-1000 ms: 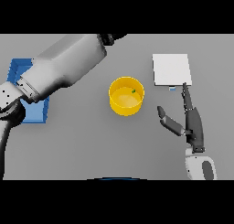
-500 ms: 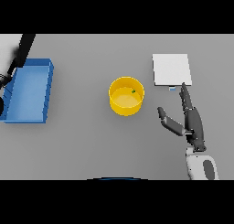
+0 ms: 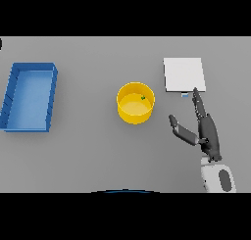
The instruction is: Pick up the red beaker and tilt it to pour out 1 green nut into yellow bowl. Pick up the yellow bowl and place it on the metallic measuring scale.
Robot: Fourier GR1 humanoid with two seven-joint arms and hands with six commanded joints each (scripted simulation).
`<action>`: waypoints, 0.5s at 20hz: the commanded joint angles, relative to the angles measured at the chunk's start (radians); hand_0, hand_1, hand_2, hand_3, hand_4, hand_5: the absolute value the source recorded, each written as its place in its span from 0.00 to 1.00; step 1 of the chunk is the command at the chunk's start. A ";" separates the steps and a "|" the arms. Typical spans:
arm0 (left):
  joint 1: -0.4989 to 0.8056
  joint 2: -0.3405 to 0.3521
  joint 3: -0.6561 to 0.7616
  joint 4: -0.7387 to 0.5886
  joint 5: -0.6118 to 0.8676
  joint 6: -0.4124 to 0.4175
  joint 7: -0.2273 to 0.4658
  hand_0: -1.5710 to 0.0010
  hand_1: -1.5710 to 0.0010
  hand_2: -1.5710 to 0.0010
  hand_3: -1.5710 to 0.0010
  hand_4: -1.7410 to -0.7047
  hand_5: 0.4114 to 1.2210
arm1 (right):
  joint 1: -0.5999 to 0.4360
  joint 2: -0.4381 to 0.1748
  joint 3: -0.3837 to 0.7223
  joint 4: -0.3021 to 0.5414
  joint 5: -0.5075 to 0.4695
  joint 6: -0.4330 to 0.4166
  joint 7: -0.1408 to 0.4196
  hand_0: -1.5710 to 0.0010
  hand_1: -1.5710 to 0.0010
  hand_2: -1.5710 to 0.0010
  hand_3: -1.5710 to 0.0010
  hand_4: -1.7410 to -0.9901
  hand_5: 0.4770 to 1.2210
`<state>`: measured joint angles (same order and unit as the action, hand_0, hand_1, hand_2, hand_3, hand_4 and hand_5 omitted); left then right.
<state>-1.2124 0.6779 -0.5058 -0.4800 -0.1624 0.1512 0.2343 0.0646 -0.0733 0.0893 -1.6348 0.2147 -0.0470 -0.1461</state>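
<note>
The left arm, which was stretched over the table a second ago, has been pulled away, and the left hand is not seen any more. No red beaker is seen anywhere on the grey table (image 3: pixel 88 156) now.

A tiny green nut (image 3: pixel 143 98) is seen inside the round yellow plastic bowl (image 3: pixel 135 103), near its far right edge. So the pouring part looks finished.

The yellow bowl is sat in the middle of the table. The flat white square scale (image 3: pixel 184 74) is placed just beside it, to the right and a bit further back. The two are not touching.

The right hand (image 3: pixel 203 129) is held between the bowl and the right edge, with its fingers straight and spread, and nothing is gripped. Its longest finger is pointed at the near edge of the scale.

An open blue plastic tray (image 3: pixel 49 99) is left at the far left.

The bowl is still to be picked up and put on the scale, most likely by the right hand.
</note>
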 commanded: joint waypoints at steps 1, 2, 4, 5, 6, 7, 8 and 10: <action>0.060 0.019 0.015 -0.060 0.036 0.034 0.037 0.00 0.00 0.00 0.08 0.00 1.00 | 0.019 -0.006 0.007 -0.002 0.009 0.005 -0.013 1.00 1.00 1.00 1.00 0.71 0.19; 0.121 0.036 0.022 -0.120 0.068 0.056 0.077 0.00 0.00 0.00 0.07 0.00 1.00 | 0.020 -0.013 0.004 -0.004 0.009 0.007 -0.015 1.00 1.00 1.00 1.00 0.71 0.21; 0.242 0.064 0.015 -0.270 0.110 0.123 0.185 0.00 0.00 0.00 0.08 0.00 1.00 | 0.013 -0.014 0.011 -0.005 0.017 0.008 -0.007 1.00 1.00 1.00 1.00 0.71 0.23; 0.295 0.082 0.010 -0.342 0.122 0.157 0.226 0.00 0.00 0.00 0.08 0.00 1.00 | 0.005 -0.010 0.011 0.004 0.021 0.004 0.009 1.00 1.00 1.00 1.00 0.71 0.24; 0.352 0.096 0.009 -0.402 0.142 0.185 0.246 0.00 0.00 0.00 0.08 0.00 1.00 | 0.004 -0.006 0.019 0.006 0.027 0.005 0.013 1.00 1.00 1.00 1.00 0.71 0.24; 0.407 0.100 -0.001 -0.458 0.154 0.220 0.268 0.00 0.00 0.00 0.08 0.00 1.00 | 0.003 0.000 0.021 0.000 0.027 0.002 0.017 1.00 1.00 1.00 1.00 0.71 0.25; 0.455 0.114 -0.006 -0.497 0.163 0.247 0.280 0.00 0.00 0.00 0.08 0.00 1.00 | -0.002 -0.001 0.020 0.003 0.032 -0.003 0.016 1.00 1.00 1.00 1.00 0.70 0.25; 0.516 0.118 -0.015 -0.565 0.188 0.287 0.320 0.00 0.00 0.00 0.08 0.00 1.00 | 0.005 -0.007 0.015 -0.003 0.025 0.001 0.012 1.00 1.00 1.00 1.00 0.70 0.25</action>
<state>-0.6956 0.7954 -0.5210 -1.0451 0.0283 0.4371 0.5527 0.0693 -0.0805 0.1039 -1.6373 0.2395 -0.0466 -0.1343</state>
